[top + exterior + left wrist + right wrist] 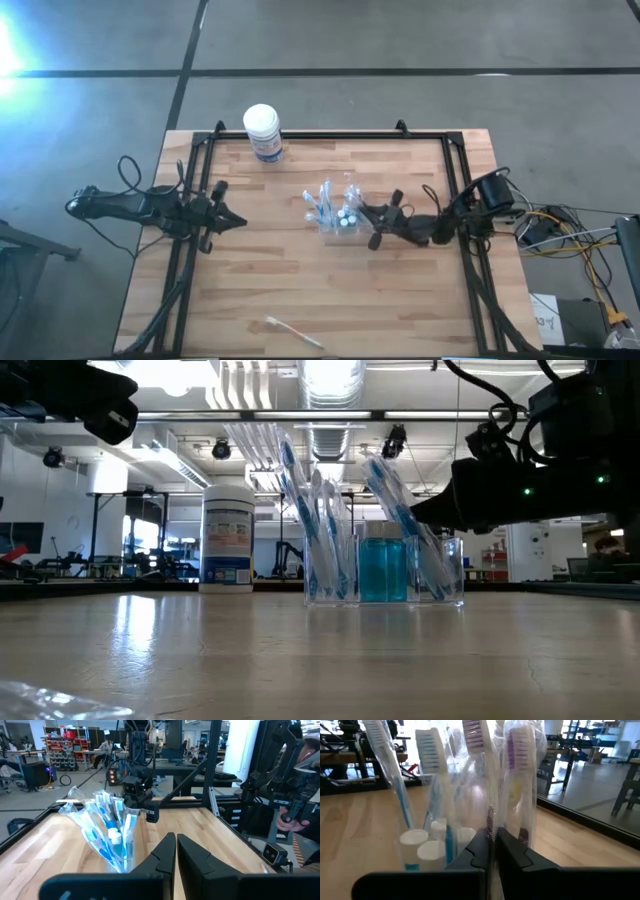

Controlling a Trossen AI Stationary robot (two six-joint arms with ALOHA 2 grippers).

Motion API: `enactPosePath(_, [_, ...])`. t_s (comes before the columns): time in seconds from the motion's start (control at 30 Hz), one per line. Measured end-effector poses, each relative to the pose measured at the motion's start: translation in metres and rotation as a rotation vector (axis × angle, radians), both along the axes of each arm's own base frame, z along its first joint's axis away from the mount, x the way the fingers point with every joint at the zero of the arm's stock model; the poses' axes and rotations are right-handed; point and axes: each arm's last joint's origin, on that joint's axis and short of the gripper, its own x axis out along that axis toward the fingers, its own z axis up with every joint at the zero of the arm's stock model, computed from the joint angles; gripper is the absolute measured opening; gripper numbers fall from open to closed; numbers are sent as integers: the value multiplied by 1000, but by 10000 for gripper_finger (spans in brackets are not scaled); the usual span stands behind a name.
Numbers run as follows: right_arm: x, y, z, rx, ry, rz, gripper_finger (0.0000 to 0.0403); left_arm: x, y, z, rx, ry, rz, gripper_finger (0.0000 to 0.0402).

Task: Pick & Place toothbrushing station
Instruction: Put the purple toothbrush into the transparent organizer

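Toothbrushing station: small see-through clear plastic holder (338,214), rectangular, standing upright near the middle of the pale wooden plank counter (300,280), a little toward the right arm's side.
Contents: wrapped toothbrushes with blue and white handles (310,510) lean out of it at angles; small white-capped tubes (415,840) sit low inside, and the low view shows a blue block (383,568) in its middle section.
Right hand: dark two-finger hand (378,213) lies low over the counter, right against the holder's right side. In the right wrist view its fingers (512,852) are drawn nearly together on a thin clear edge at the near side of the holder; whether that edge is the holder's wall or a brush wrapper cannot be told.
Holder relative to right hand: directly in front of the fingertips, touching them.
Left hand: dark two-finger hand (232,221) rests over the left side of the counter, well apart from the holder, pointing toward it; its fingers (162,857) are closed together and grip nothing.
Other things: white round tub with a blue label (263,132) stands near the far edge; one loose wrapped toothbrush (293,331) lies near the front edge.
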Motion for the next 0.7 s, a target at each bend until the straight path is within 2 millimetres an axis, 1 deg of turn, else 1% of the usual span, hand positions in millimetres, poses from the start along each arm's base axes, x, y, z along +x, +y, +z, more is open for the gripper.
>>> enactPosePath(0.17, [-3, 5, 0, -2, 4, -3, 13, 0, 0, 0, -3, 1, 0, 21])
enactPosePath(0.5, [-10, 4, -5, 42, 15, -4, 15, 0, 0, 0, -13, -1, 1, 21])
enactPosePath(0.6, [-10, 4, -5, 46, 15, -4, 29, 0, 0, 1, -24, -2, 2, 21])
enactPosePath(0.7, [-11, 4, -6, 76, 7, -4, 52, 0, 0, 1, -32, -1, 2, 21])
